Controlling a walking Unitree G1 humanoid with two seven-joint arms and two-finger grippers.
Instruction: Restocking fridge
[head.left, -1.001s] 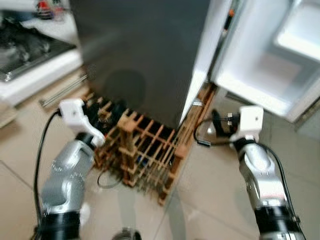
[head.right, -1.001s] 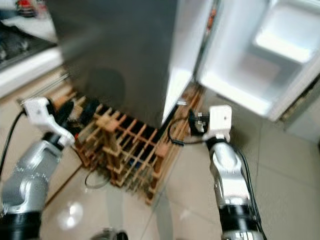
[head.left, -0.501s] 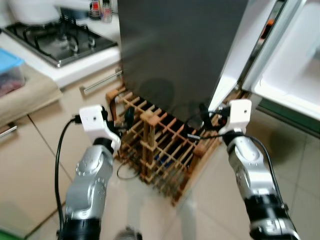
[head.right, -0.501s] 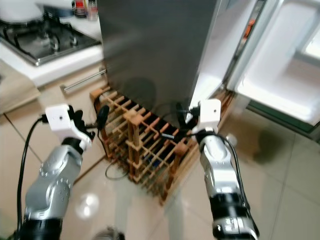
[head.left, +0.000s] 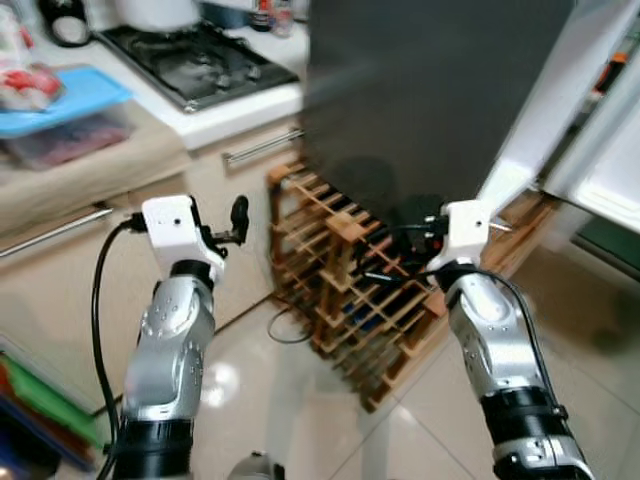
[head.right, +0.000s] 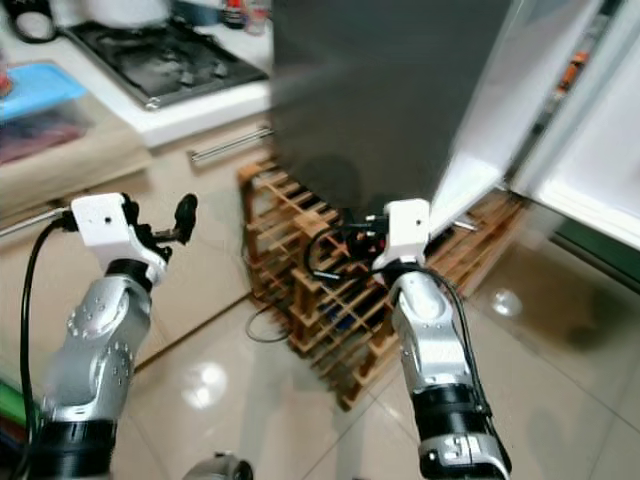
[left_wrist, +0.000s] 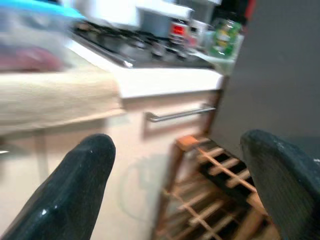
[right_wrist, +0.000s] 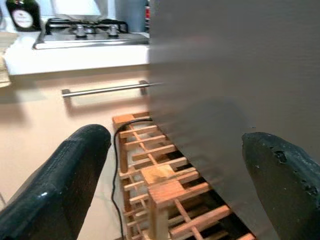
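We can't read a single word here. The dark bottle (right_wrist: 21, 15) at the far end of the counter by the hob wears a pale round label, but its print is smeared beyond reading. The jars (left_wrist: 227, 34) behind the burners show red and green labels, blurred too. We find no lettering on the dark fridge side (head.left: 440, 90), and none on the wooden wine rack (head.left: 350, 270).

The fridge (head.left: 430, 90) is cut off by the top edge, its open interior (head.right: 590, 150) cropped at the right. Its dark side hides the wooden rack's (head.left: 370, 300) rear. Items on the counter (head.left: 60, 90) blur.
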